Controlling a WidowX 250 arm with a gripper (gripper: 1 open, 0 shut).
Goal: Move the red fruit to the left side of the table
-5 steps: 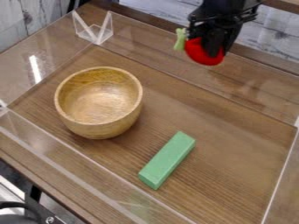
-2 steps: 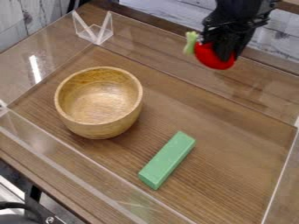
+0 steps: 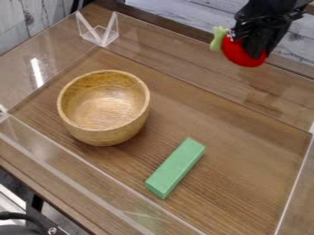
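Arm is cut off by the top edge; only the dark pincer (image 3: 254,48) and a bit of wrist show at upper right. Fingertips are hard to separate from the black housing, and they cover the upper part of the red fruit (image 3: 245,53), so the contact points can't be made out. Pincer is fully closed down on the red fruit, which hangs in the air with its green leafy top (image 3: 218,38) poking out to the left.

The fruit sits above the far right part of the worktop (image 3: 233,110), near the back wall, clear of the surface.

Edges: low clear acrylic walls (image 3: 35,72) ring the worktop; they're transparent, and glare blurs where some of them run. The right wall is partly cut off by the frame. A small clear folded acrylic piece (image 3: 98,29) stands at the far left corner.

Open room: a wide bare strip of wood grain runs along the back and through the middle right.

Containers: one round wooden bowl (image 3: 106,107) left of centre, upright, nothing in it. A green block (image 3: 175,168) lies flat near the front, right of the bowl and apart from it, angled diagonally.
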